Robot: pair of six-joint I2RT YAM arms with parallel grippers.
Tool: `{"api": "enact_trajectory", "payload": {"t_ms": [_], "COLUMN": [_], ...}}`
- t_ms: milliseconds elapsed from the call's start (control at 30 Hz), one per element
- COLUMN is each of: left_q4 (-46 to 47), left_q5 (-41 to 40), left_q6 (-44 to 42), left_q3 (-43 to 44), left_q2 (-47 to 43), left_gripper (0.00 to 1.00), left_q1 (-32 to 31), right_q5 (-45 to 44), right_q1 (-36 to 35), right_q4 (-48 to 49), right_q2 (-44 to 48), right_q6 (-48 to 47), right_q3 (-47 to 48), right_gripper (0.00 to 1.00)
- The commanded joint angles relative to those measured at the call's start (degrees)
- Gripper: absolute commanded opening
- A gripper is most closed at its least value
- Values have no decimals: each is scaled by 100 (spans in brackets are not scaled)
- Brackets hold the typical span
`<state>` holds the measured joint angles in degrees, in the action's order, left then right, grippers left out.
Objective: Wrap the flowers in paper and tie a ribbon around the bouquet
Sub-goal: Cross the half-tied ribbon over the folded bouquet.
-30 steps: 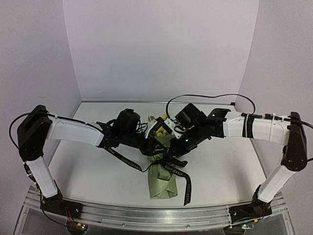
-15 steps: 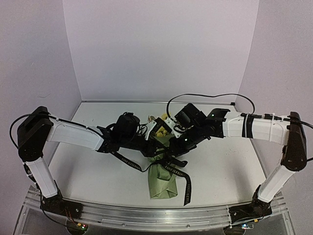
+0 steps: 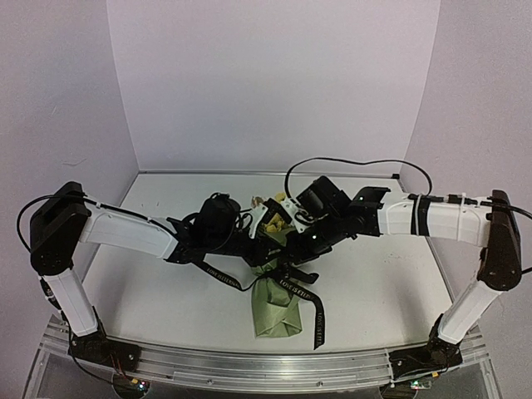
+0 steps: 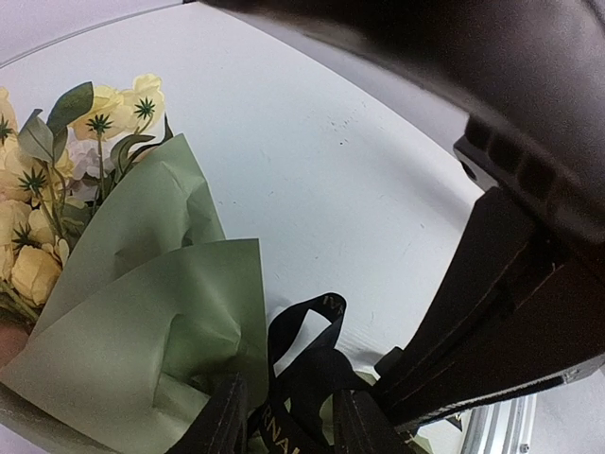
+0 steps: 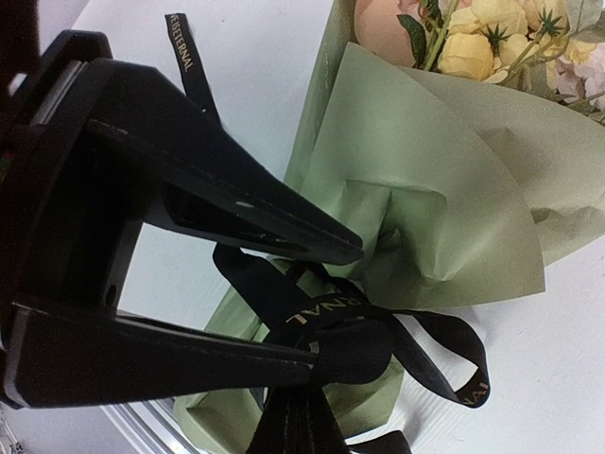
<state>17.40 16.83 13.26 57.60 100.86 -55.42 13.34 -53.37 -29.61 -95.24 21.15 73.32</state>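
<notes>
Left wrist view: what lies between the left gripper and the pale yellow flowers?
Black lettered ribbon loops by the left gripper, then olive-green paper folds reach the flowers; left wrist view.

Your left arm (image 3: 125, 231) and right arm (image 3: 432, 218) show white shells and black joints. A black cable (image 3: 357, 162) arcs above the right arm, and your fingers (image 5: 265, 222) are black.

A white table (image 3: 166, 299) is spreading across the floor of the booth, with pale lavender walls (image 3: 274, 83) standing round it at the back and both sides. Along the near edge, an aluminium rail (image 3: 274, 370) is running from side to side.
</notes>
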Motion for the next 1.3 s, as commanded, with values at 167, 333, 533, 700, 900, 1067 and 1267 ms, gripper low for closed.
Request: {"api": "enact_trajectory", "payload": {"t_ms": [167,333,533,700,900,1067,1267], "left_q4": [196,463,916,1088,1046,1015,971], "left_q5": [-57,-230,-498,-768,-1010,-895,-793], "left_q6": [-145,87,466,723,1022,1121,1135], "left_q3": [-43,-169,-490,-680,-741,-714,-663], "left_q2": [-66,-87,-243,-349,-444,-435,-414], "left_gripper": [12,0,0,0,0,0,0], "left_q1": [-202,-207,-198,-194,-108,-58,-35], "right_q5": [-82,-135,-343,-444,-134,13,257], "right_q1": [-43,-49,-46,-46,-51,-155,-174], "right_q4": [412,414,536,658,1631,3801,4471], "right_q2": [156,228,424,740,1131,1019,670], "right_q6": [-61,-96,-174,-331,-543,-937,-1185], "right_q3": [-48,-115,-368,-698,-1612,-2608,-2697], "right_gripper": [0,0,30,65,74,72,67]}}
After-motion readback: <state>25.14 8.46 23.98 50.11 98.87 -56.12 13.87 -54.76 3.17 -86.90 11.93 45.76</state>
